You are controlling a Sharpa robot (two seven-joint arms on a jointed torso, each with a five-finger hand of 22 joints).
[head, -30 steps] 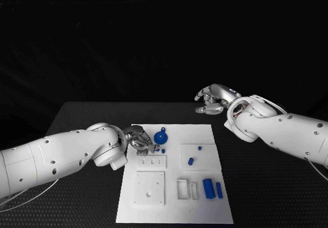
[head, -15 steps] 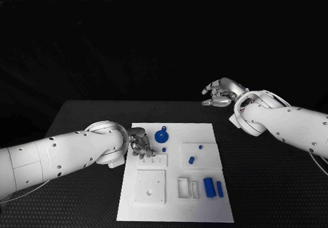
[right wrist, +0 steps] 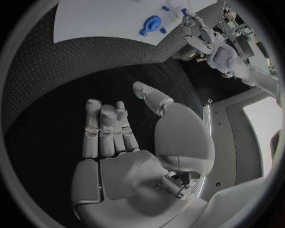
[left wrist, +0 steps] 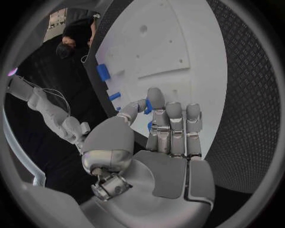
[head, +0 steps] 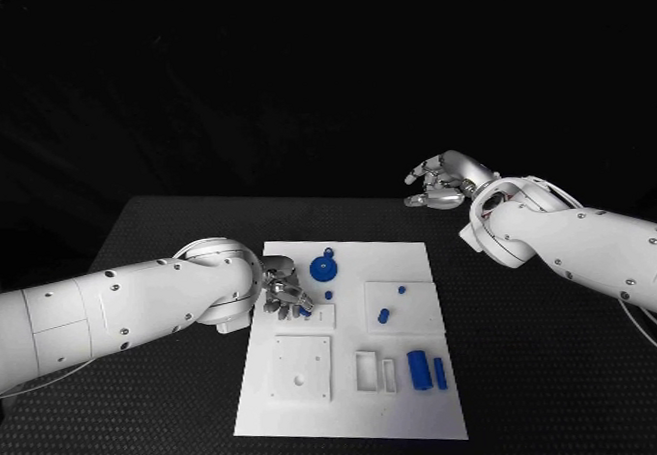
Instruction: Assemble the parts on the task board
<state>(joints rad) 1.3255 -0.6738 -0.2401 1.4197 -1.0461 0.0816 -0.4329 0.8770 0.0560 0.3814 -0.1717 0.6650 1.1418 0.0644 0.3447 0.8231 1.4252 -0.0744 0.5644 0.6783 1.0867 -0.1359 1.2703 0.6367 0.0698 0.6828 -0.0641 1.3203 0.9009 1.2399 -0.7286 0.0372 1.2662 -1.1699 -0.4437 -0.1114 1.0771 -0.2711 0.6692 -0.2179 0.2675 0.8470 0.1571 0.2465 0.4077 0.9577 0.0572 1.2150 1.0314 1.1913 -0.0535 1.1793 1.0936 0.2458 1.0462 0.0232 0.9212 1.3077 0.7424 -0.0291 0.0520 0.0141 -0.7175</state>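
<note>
Seating a small blue peg (left wrist: 147, 105) pinched by the left hand (head: 288, 294) at the board's (head: 422, 414) nine o'clock edge.
Next needs careful alignment over its hole; right hand (head: 445, 181) hovers empty, fingers apart, at two o'clock.

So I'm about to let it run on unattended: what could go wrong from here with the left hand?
The left hand pinches a small blue part at its fingertips only; it might slip and drop onto the task board. The hand also works close to the round blue part and could nudge it. The right hand hangs far off the board, so it cannot steady anything.
</note>
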